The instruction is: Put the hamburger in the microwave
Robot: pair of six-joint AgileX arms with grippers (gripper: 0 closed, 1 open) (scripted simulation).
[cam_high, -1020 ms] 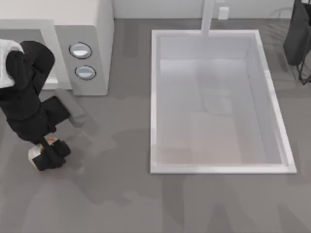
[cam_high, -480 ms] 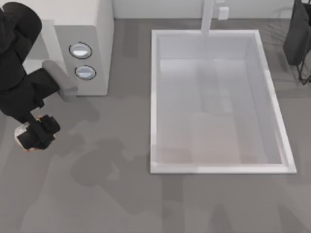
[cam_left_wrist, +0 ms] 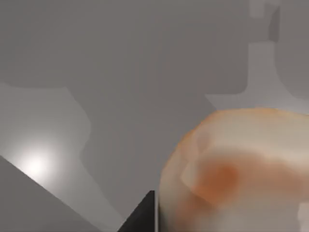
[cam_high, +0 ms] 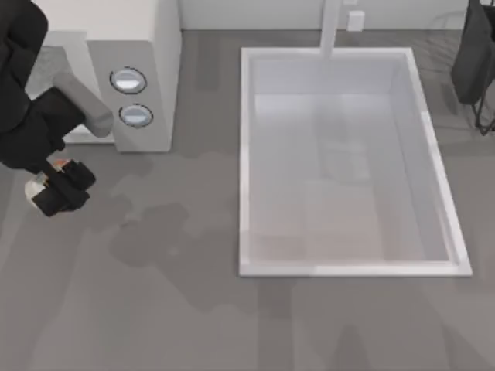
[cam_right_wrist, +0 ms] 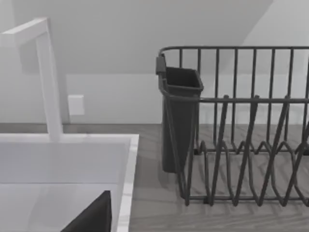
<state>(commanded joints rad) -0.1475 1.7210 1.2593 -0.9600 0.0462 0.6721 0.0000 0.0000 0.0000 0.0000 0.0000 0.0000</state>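
Note:
At the top view's left edge my left gripper (cam_high: 56, 188) is shut on the hamburger (cam_high: 35, 188), a cream lump with orange patches that peeks out on both sides of the black fingers. It hovers just in front of the off-white microwave (cam_high: 158, 46), below and to the left of the two silver-blue dials (cam_high: 128, 80). In the left wrist view the hamburger (cam_left_wrist: 236, 169) looms close beside one dark finger (cam_left_wrist: 145, 215). My right arm (cam_high: 473, 54) stays parked out of the top view.
A big white sink basin (cam_high: 246, 154) with a white faucet (cam_high: 331, 27) takes up the middle and right of the table. A dark wire dish rack (cam_right_wrist: 241, 145) with a utensil cup (cam_right_wrist: 181, 116) stands beside the sink, near the right arm.
My left gripper has carried the hamburger leftward and back toward the microwave front, rising off the table. The right arm has not moved.

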